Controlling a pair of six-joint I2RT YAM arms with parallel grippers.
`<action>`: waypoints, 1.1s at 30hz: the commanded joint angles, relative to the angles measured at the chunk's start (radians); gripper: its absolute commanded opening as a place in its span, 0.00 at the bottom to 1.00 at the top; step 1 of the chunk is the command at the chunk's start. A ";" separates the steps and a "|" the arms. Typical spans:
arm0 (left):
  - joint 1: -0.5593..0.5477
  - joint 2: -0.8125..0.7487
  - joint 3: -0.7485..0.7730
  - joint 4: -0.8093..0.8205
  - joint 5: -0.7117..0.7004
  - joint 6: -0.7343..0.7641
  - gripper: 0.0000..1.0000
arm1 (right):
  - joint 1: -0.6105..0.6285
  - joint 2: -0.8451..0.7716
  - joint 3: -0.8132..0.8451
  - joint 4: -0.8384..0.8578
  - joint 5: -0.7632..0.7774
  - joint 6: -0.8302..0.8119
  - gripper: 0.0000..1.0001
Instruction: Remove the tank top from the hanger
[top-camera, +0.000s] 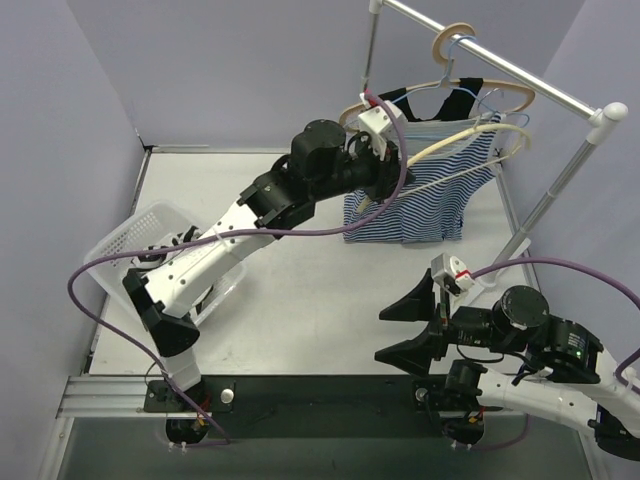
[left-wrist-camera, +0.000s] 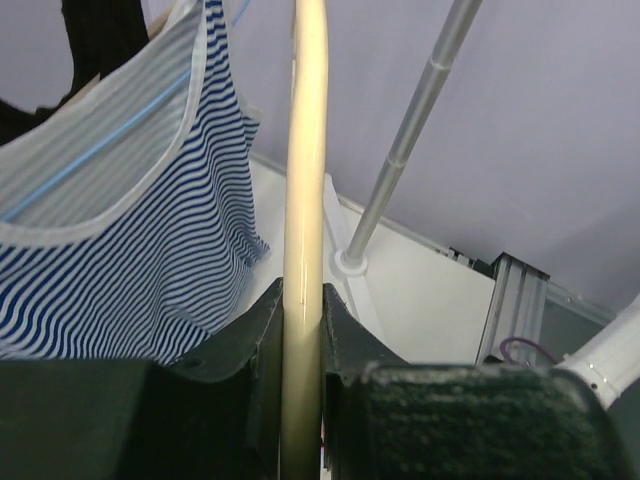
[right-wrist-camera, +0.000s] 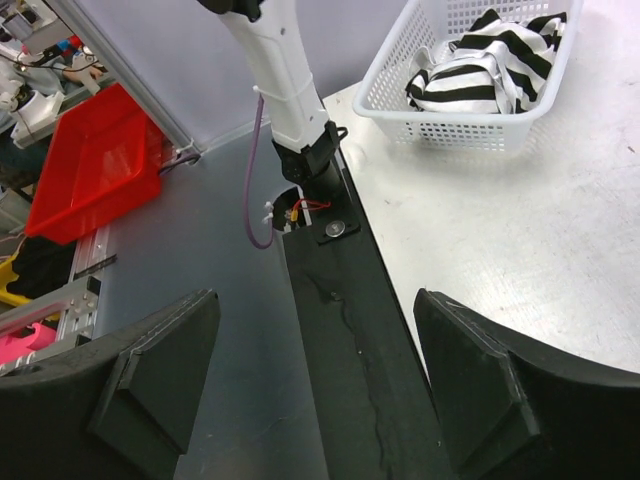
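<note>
A blue-and-white striped tank top (top-camera: 420, 195) hangs on a light-blue hanger from the metal rail (top-camera: 490, 60) at the back right. My left gripper (top-camera: 385, 178) is shut on the thick arm of an empty cream hanger, next to the tank top (left-wrist-camera: 130, 220). A second wooden hanger (top-camera: 480, 90) with a black garment (top-camera: 462, 102) hangs behind it. My right gripper (top-camera: 408, 328) is open and empty, high over the table's front edge at the right, well away from the clothes; its fingers (right-wrist-camera: 160, 370) frame the black base strip.
A white basket (top-camera: 150, 245) holding a black-and-white striped garment (right-wrist-camera: 480, 65) stands at the left under my left arm. The rail's upright posts (top-camera: 545, 205) stand at the back right. A red bin (right-wrist-camera: 95, 165) lies off the table.
</note>
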 joint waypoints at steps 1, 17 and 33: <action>-0.009 0.096 0.234 0.063 0.015 0.018 0.00 | 0.007 -0.019 0.010 -0.019 0.023 -0.008 0.81; -0.017 0.410 0.543 0.139 -0.019 -0.068 0.00 | 0.010 -0.074 0.030 -0.102 0.083 0.005 0.80; -0.017 0.175 0.187 0.145 -0.137 -0.016 0.79 | 0.010 -0.053 0.102 -0.154 0.210 0.063 0.81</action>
